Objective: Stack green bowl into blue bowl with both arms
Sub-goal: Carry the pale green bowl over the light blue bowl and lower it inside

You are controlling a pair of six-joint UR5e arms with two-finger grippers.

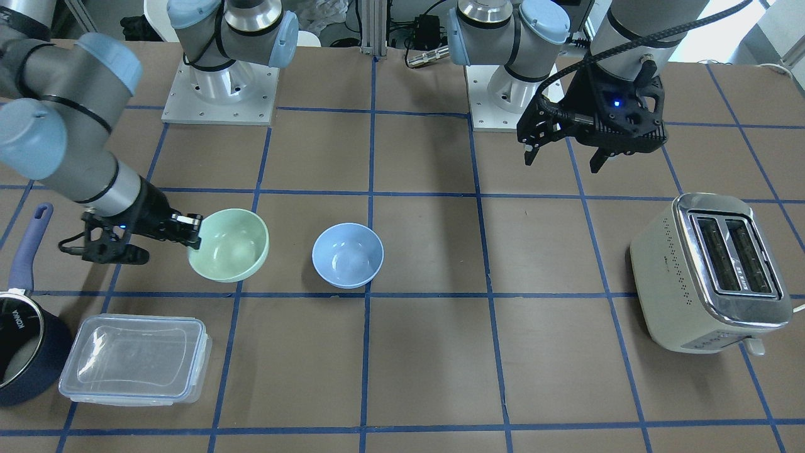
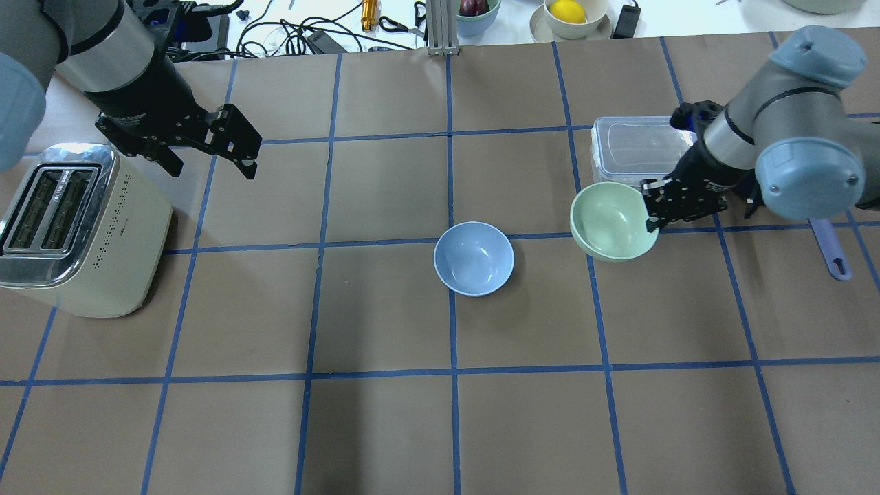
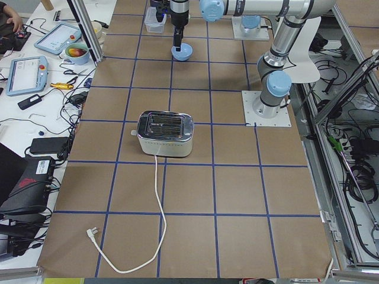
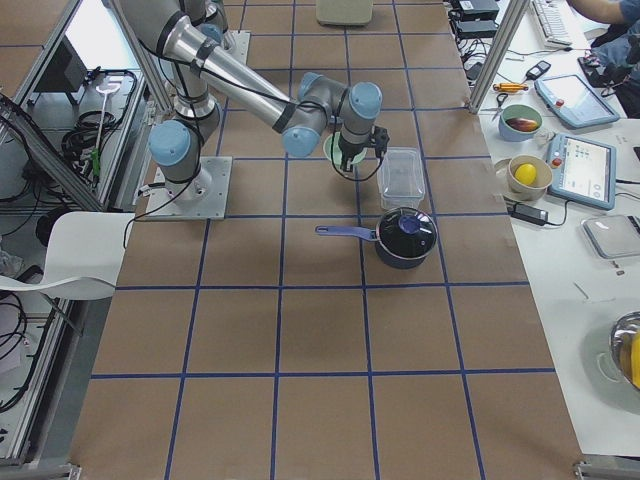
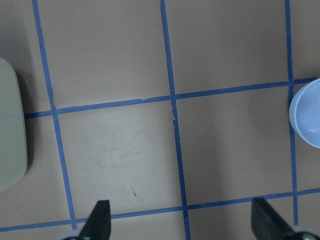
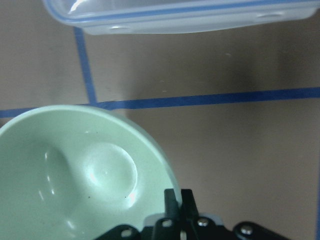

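Note:
The green bowl (image 2: 612, 221) is tilted and held off the table by its rim in my right gripper (image 2: 650, 218), which is shut on it; it also shows in the front view (image 1: 229, 244) and fills the right wrist view (image 6: 75, 175). The blue bowl (image 2: 474, 258) sits upright on the table a short way to the left of the green bowl in the overhead view, also seen in the front view (image 1: 347, 255) and at the left wrist view's right edge (image 5: 307, 117). My left gripper (image 2: 210, 157) is open and empty, hovering above the table near the toaster.
A cream toaster (image 2: 72, 227) stands at the left. A clear lidded container (image 2: 636, 148) lies just beyond the green bowl. A dark navy saucepan (image 1: 22, 343) with a blue handle (image 2: 828, 247) sits under the right arm's side.

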